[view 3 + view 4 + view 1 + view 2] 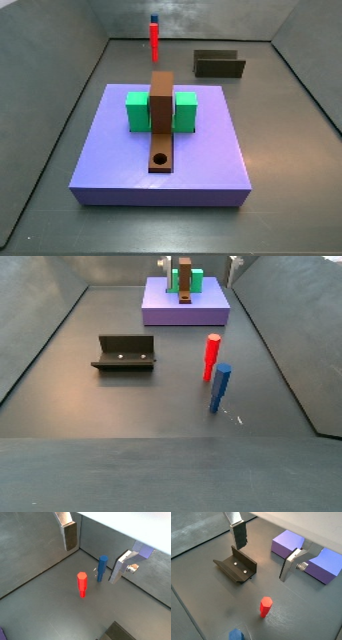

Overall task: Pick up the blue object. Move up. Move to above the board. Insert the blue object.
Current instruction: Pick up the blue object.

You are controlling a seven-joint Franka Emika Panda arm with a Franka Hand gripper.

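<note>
The blue object (219, 388) is a slim blue peg standing upright on the grey floor, just beside the upright red stick (211, 356). Both wrist views show it below me (102, 567) (236, 634). The board (162, 125) is a brown plank with a round hole near its front end. It stands between two green blocks (135, 110) on the purple slab (120, 165). My gripper (91, 564) is open and empty, well above the floor. Its fingers (69, 534) stand wide apart, also in the other wrist view (262, 563). It touches nothing.
The fixture (127, 353) stands on the floor left of the red stick, and it also shows in a wrist view (236, 566). Grey walls enclose the floor (80, 396) on all sides. The purple slab (186, 311) sits at the far end.
</note>
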